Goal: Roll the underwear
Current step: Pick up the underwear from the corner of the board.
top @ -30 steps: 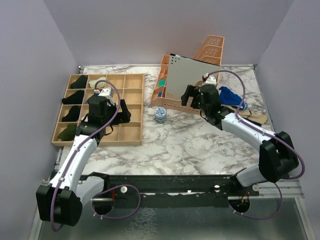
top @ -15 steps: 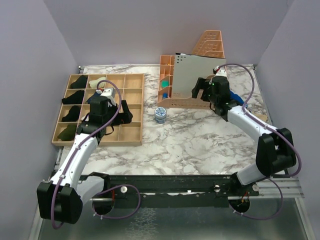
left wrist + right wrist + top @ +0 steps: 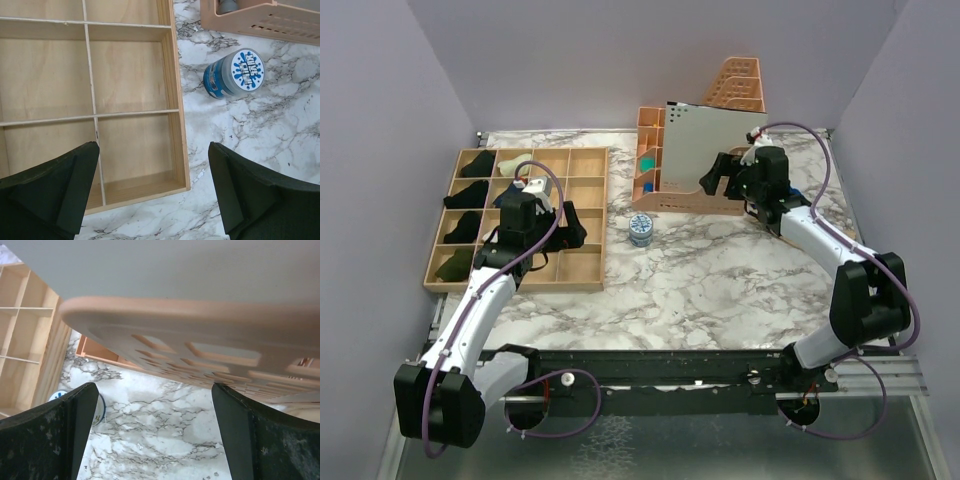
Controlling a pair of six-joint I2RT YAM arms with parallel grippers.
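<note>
The underwear shows only as a sliver of blue cloth [image 3: 798, 196] at the far right, mostly hidden behind my right arm. My right gripper [image 3: 725, 178] is open and empty, right in front of the orange rack [image 3: 650, 196]. In the right wrist view its jaws [image 3: 155, 440] frame bare marble under the rack's side [image 3: 190, 335]. My left gripper [image 3: 534, 232] hangs open over the wooden divided tray [image 3: 586, 268]. In the left wrist view the left gripper [image 3: 155, 200] is above the tray's empty near-right compartments [image 3: 135, 140].
Dark rolled pieces [image 3: 462, 228] fill the tray's left compartments. A blue-and-white round tub [image 3: 641, 229] stands between tray and rack and also shows in the left wrist view [image 3: 234, 73]. A pale grey board [image 3: 710, 145] leans on the rack. Purple walls close in on both sides.
My right gripper has swung back and to the right, up against the rack. The rack and its grey board have shifted slightly right. The left arm has barely moved.
</note>
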